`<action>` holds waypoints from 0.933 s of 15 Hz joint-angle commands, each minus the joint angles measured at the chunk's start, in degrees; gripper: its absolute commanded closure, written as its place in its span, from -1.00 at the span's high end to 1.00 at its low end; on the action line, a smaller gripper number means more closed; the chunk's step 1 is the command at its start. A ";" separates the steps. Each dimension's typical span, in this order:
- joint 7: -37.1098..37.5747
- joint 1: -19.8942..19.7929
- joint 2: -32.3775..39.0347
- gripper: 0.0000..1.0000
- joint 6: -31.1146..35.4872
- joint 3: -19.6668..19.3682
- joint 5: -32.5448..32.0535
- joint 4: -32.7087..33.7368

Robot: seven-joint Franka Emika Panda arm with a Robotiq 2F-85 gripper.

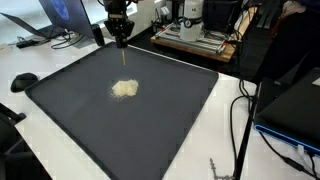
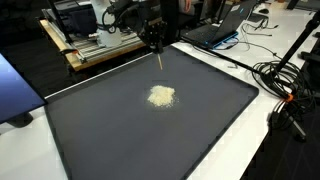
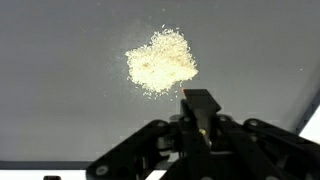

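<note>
A small pile of pale yellow crumbs (image 1: 125,89) lies near the middle of a dark mat (image 1: 70,110); it shows in both exterior views (image 2: 161,96) and in the wrist view (image 3: 160,62). My gripper (image 1: 121,42) hangs above the far part of the mat (image 2: 100,140), behind the pile and apart from it. It is shut on a thin, light-coloured stick-like tool (image 1: 122,58) that points down toward the mat (image 2: 161,60). In the wrist view the fingers hide all of the stick but a small reddish tip, just short of the pile.
The mat lies on a white table (image 1: 225,130). A laptop (image 1: 55,15) and cables stand at one far corner. A wooden board with equipment (image 1: 200,35) stands behind the mat. Black cables (image 2: 285,85) run along the table's side.
</note>
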 commanded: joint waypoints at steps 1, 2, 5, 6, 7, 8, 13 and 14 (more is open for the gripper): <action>2.91 3.42 -4.94 -0.94 -3.33 -2.17 -2.01 0.67; 3.47 4.32 -5.62 -0.94 -3.52 -2.77 -2.43 0.58; 5.48 7.99 -6.47 -0.94 -3.47 -5.53 -5.17 0.23; 6.19 9.41 -6.17 -0.94 -3.45 -6.63 -6.53 0.23; 1.95 17.42 -10.55 -0.94 -1.77 -14.63 -0.62 -0.05; 2.11 20.99 -10.00 -0.94 -1.83 -17.98 -0.86 0.11; 12.41 24.72 -0.87 -0.94 -4.99 -20.10 -18.11 2.49; 13.14 26.03 0.41 -0.94 -5.25 -21.17 -19.84 2.99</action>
